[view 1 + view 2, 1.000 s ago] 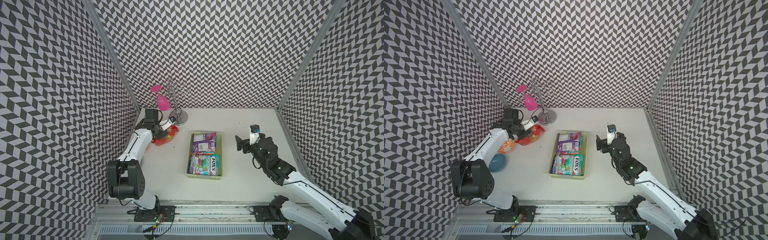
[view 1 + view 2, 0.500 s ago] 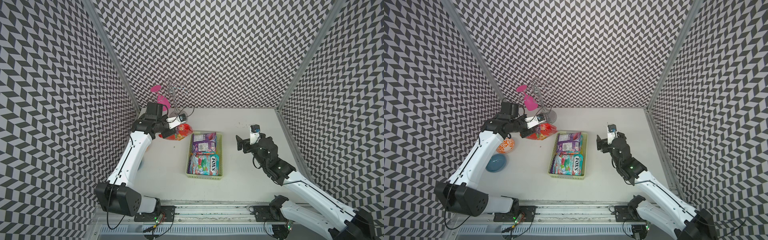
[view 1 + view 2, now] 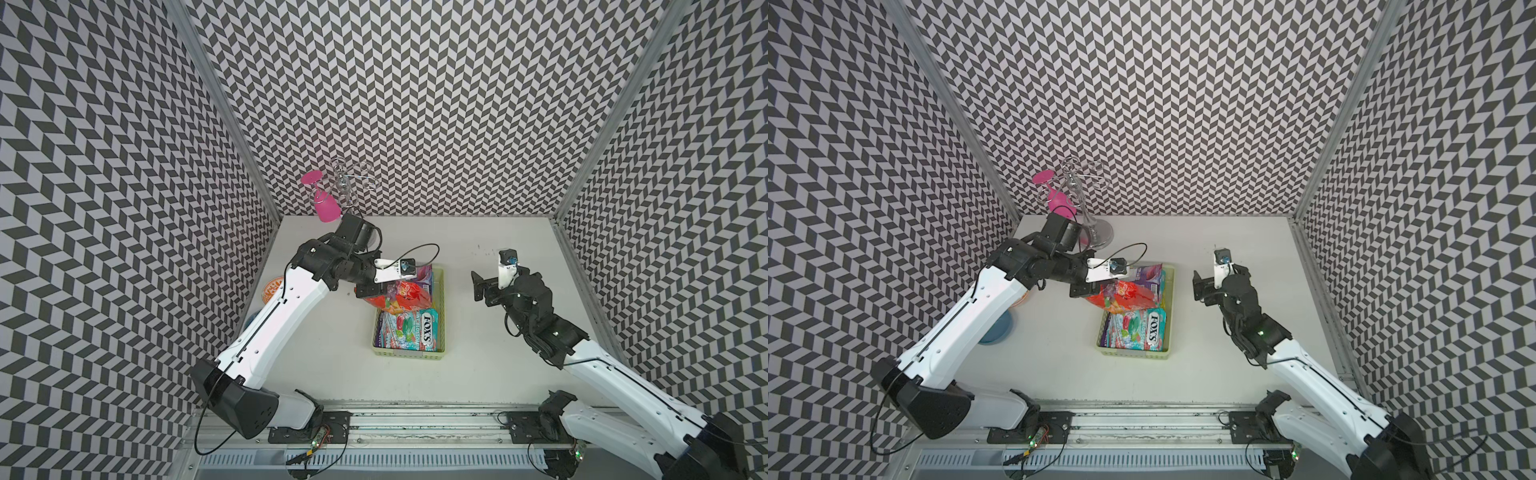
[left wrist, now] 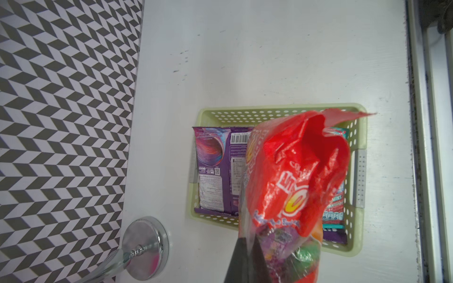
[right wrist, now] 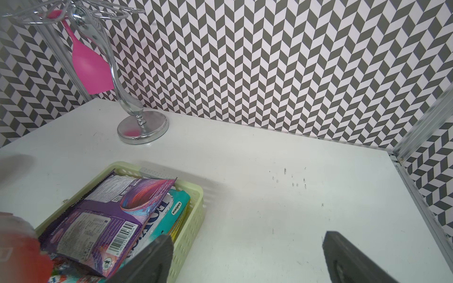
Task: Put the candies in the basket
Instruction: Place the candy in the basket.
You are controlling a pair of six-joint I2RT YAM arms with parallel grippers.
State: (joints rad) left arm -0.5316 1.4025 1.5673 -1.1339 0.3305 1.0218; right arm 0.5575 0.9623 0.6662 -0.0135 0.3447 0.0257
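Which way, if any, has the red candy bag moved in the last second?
Yes: carried by the left gripper, the red candy bag went from beside the basket to above its far half.

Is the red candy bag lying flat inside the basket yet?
No, the red candy bag dangles from the shut left gripper, up in the air over the basket.
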